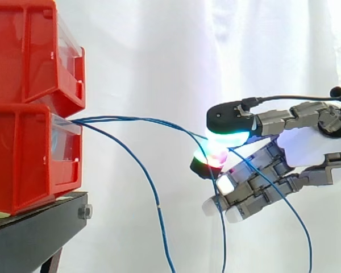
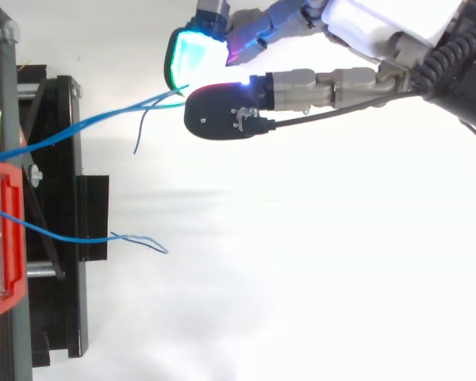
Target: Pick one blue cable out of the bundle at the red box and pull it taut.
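The hand (image 1: 307, 145) is grasping one blue cable (image 1: 142, 119), pinching it between two glowing fingertips (image 1: 230, 136). The other fingers are staying curled below, away from the wire. I think the pinch is made with the soft pads because the cable is very thin and round, and it would slip from a wider grip.

The cable is coming out of the gap above the lower red box (image 1: 23, 159), which is sitting under an upper red bin (image 1: 28, 51) on the black stand (image 1: 34, 227). From there it is running almost level to the pads, with a slight bow, so it is looking nearly taut but perhaps not fully. Past the pinch, its free end is hanging down.

A second blue cable (image 1: 145, 173) is drooping in a loose curve from the same gap, well apart from the hand. In the top view its end is looking frayed into thin strands, though this is hard to tell.

The boxes are of smooth, hard plastic, each with a clear front strip. The white curtain (image 1: 159, 45) is hanging in soft folds behind.
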